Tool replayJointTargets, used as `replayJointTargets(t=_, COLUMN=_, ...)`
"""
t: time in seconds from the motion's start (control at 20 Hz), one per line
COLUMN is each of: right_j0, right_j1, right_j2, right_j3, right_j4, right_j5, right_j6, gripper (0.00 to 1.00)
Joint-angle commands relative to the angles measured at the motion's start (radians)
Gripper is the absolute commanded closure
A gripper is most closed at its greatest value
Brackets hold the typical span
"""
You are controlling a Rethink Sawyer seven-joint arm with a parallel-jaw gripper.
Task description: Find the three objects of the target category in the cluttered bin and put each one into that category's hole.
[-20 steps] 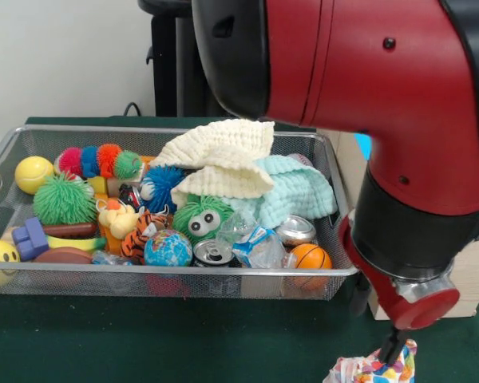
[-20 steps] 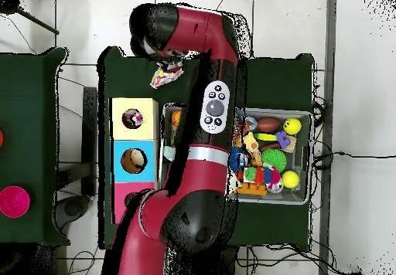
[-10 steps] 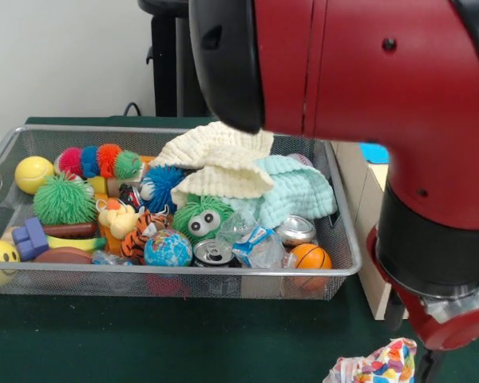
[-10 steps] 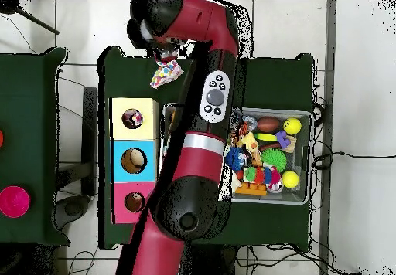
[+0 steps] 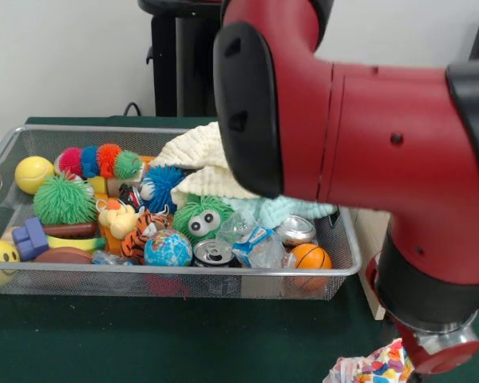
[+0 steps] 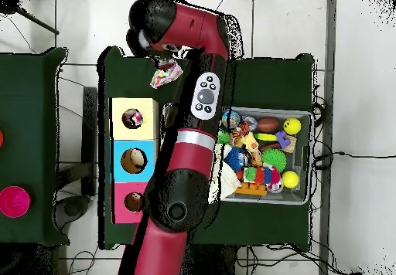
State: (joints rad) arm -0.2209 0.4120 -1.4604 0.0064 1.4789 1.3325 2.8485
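Note:
A crumpled, colourful wrapper (image 5: pixel 373 369) lies on the green table in front of the bin's right corner, at the frame's bottom edge. The arm's red wrist (image 5: pixel 433 357) hangs just right of it. From overhead, the wrapper (image 6: pixel 165 74) lies beyond the yellow box, and my gripper (image 6: pixel 164 58) sits right over it, mostly hidden under the wrist. Whether it touches the wrapper I cannot tell. The wire bin (image 5: pixel 176 275) holds balls, plush toys, cans and cloths. The yellow (image 6: pixel 133 118), blue (image 6: pixel 133 161) and pink (image 6: pixel 133 202) boxes each have a round hole.
The red arm (image 5: pixel 359 144) covers the bin's right rear and part of the cream and mint cloths (image 5: pixel 193 152). Overhead, the arm (image 6: pixel 193 133) runs between the boxes and the bin (image 6: pixel 303 117). Another green table (image 6: pixel 27 133) with a pink disc (image 6: pixel 14 201) stands at the left.
The arm's upper links have swung across, covering more of the cloths in the front view. The wrist moved right and lower beside the wrapper, which has stayed in place.

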Motion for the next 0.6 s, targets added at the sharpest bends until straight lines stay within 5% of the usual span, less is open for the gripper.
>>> replayJointTargets(t=0.05, right_j0=-0.012, right_j1=0.075, right_j2=-0.087, right_j3=0.053, right_j4=-0.013, right_j5=-0.032, right_j6=-0.034, gripper=0.0)
replayJointTargets(t=0.6, right_j0=0.014, right_j1=0.108, right_j2=0.065, right_j3=0.093, right_j4=-0.153, right_j5=-0.126, right_j6=-0.067, gripper=0.0)
